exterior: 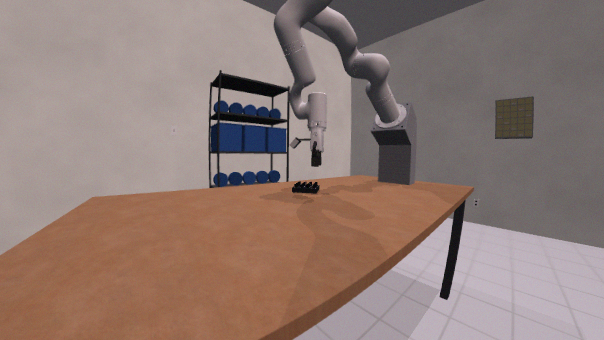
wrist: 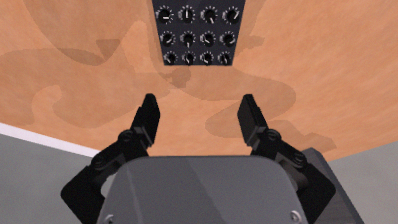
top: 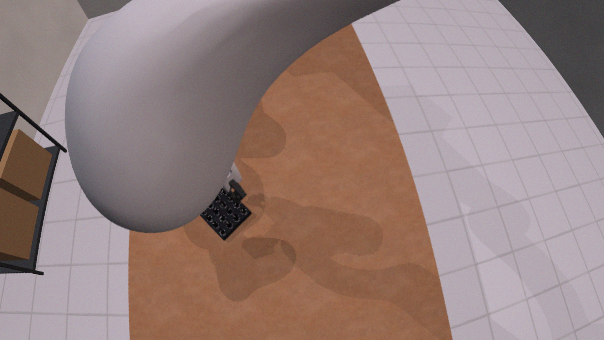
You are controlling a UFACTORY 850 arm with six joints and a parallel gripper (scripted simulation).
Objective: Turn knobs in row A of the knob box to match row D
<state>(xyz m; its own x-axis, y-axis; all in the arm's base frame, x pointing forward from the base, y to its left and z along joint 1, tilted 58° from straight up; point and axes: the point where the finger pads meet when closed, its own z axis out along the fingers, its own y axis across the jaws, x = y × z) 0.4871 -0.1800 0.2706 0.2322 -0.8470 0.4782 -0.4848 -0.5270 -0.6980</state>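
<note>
The black knob box [wrist: 198, 32] lies on the brown table at the top middle of the wrist view, cut off by the top edge; three rows of knobs with white lines show. It also shows small in the top view [top: 226, 214] and in the exterior view [exterior: 306, 187]. My gripper [wrist: 199, 103] is open and empty, and hangs above the table a short way from the box's near edge. In the exterior view the gripper [exterior: 316, 159] hovers well above the box. In the top view the arm hides most of the gripper and part of the box.
The arm's grey base [exterior: 396, 145] stands on the table behind the box. A black shelf with blue containers [exterior: 248, 132] stands behind the table by the wall. The table's edge lies close under the gripper in the wrist view.
</note>
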